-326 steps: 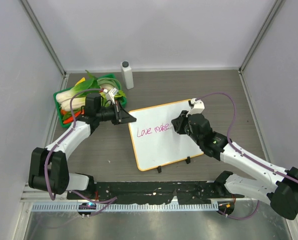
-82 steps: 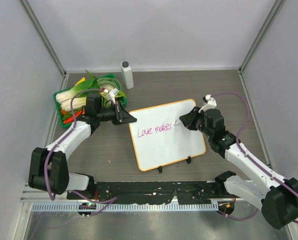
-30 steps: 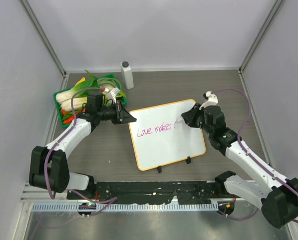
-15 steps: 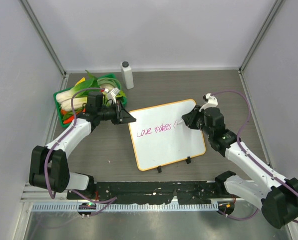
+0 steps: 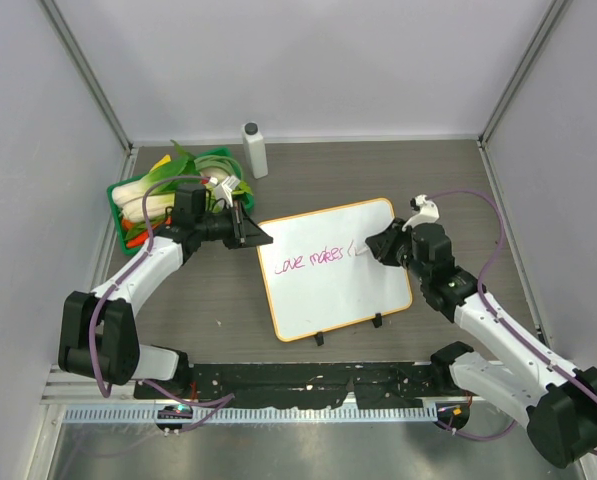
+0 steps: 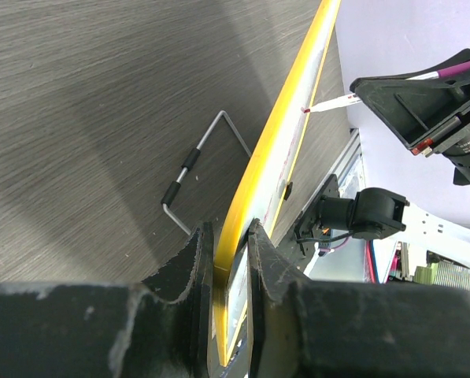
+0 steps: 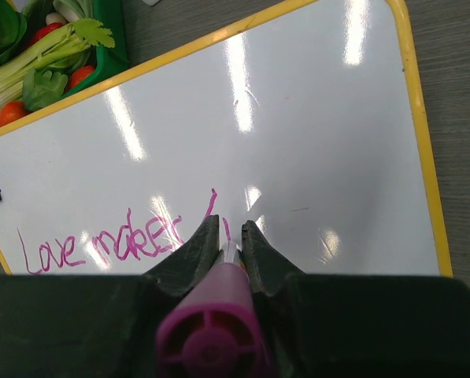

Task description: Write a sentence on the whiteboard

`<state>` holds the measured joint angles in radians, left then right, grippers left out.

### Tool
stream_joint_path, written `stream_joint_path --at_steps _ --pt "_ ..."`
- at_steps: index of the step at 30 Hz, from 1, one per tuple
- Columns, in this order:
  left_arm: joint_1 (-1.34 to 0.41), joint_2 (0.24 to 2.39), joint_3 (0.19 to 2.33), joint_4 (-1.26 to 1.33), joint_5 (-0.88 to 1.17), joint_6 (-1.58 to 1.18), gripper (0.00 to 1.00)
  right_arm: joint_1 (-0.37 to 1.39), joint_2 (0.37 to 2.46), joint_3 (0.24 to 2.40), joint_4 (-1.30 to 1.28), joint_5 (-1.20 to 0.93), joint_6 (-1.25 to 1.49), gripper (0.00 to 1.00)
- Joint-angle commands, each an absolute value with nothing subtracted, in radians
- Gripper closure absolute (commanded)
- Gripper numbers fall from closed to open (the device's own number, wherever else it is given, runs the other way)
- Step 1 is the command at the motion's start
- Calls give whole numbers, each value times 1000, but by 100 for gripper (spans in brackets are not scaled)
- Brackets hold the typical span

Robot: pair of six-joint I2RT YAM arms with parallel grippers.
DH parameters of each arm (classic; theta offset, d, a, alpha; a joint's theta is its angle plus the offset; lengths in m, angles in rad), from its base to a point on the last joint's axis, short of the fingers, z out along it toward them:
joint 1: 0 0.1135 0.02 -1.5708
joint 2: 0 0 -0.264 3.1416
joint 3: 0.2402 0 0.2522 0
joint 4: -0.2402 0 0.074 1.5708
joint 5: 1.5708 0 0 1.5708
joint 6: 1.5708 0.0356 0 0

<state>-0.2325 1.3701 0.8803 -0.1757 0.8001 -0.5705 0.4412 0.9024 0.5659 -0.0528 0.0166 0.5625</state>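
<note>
Looking down from above, the whiteboard [image 5: 338, 295] lies on the table [image 5: 428, 180] between the two arms, its long side running left to right at a slight slant. The left gripper [image 5: 250, 235] sits at its far left corner. The right gripper [image 5: 378, 245] hangs over the right half, at the end of the sentence [image 5: 313, 260], which reads "Love makes" plus a stroke or two.

From the left wrist, the jaws are narrow and pinched on the board's yellow-orange rim, I'd say to steady it.

From the right wrist, the jaws are narrow too, clamped round a pink marker [image 7: 211, 335] whose tip meets the board just right of the last stroke. The bare white lies to the right of the tip, along the line of writing, so the right arm looks well placed to carry on that way.
</note>
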Motion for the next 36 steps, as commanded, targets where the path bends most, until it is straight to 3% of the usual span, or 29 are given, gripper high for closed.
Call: stream_joint_path --at_steps 1,12,23,36 --pt "-236 1397 858 -259 611 -479 100 442 890 587 -52 26 569 98" --pt "-238 1401 856 -255 614 -479 100 440 916 693 -43 60 548 99" --pt "-236 1397 854 -253 620 -480 100 442 979 638 32 94 569 99" --pt "-236 1402 851 -245 621 -483 100 440 902 649 -24 147 563 99"
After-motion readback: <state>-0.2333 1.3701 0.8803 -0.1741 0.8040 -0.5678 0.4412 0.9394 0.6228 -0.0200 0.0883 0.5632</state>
